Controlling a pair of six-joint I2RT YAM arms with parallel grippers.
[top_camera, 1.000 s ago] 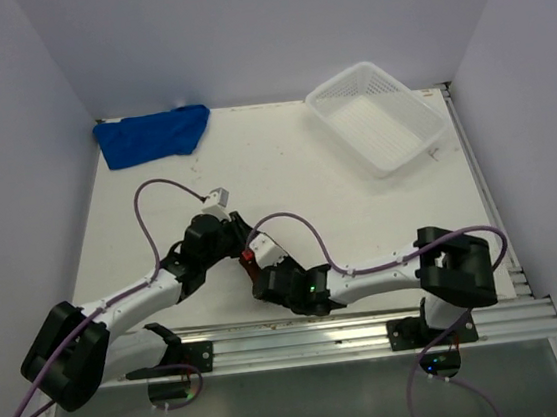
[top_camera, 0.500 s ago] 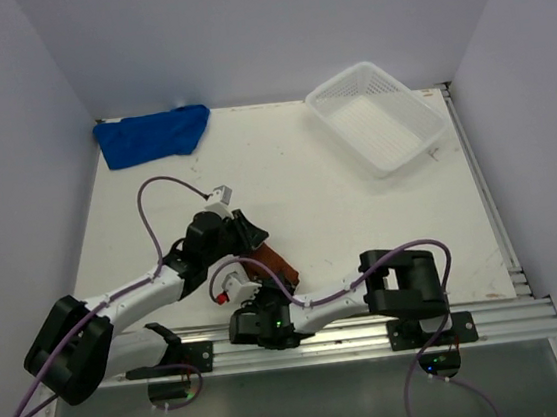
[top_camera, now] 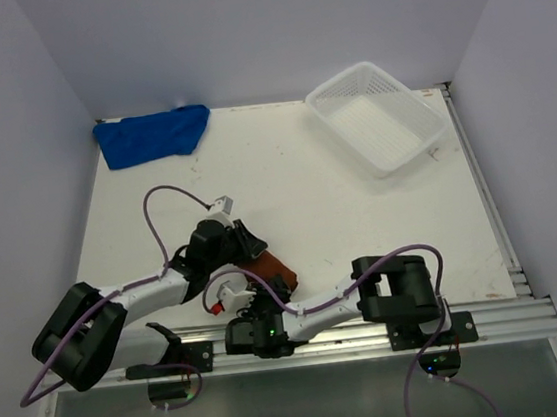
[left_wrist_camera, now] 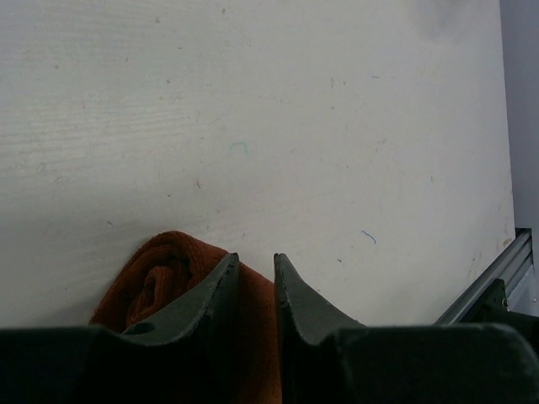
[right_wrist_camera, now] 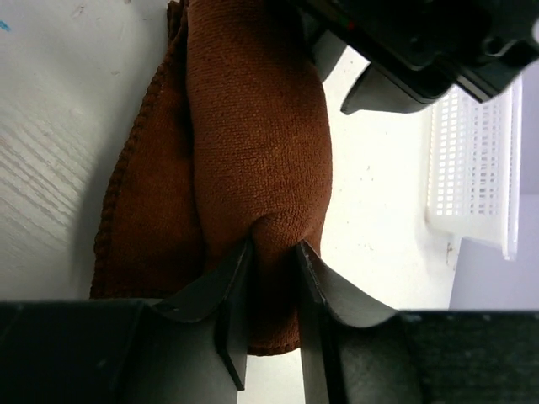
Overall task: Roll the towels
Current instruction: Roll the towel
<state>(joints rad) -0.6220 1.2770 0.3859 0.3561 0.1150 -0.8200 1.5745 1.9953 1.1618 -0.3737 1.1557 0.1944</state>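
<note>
The rust-brown towel (top_camera: 276, 267) lies rolled on the table near the front edge; it also shows in the left wrist view (left_wrist_camera: 162, 271) and the right wrist view (right_wrist_camera: 253, 126). My left gripper (top_camera: 252, 249) (left_wrist_camera: 250, 259) sits at the roll's far end, jaws nearly closed with brown cloth filling the gap. My right gripper (top_camera: 271, 292) (right_wrist_camera: 272, 246) is opening around a pinched fold at the roll's near end. The royal blue towel (top_camera: 152, 134) lies crumpled at the far left corner, away from both grippers.
A white mesh basket (top_camera: 377, 117) stands at the far right. The metal rail (top_camera: 373, 329) runs along the table's near edge, just behind the right gripper. The left gripper's fingers (right_wrist_camera: 370, 93) show at the top of the right wrist view.
The right arm has folded in and swung its gripper to the near left. Both grippers have drawn toward the front edge, and the brown towel now shows between them.
</note>
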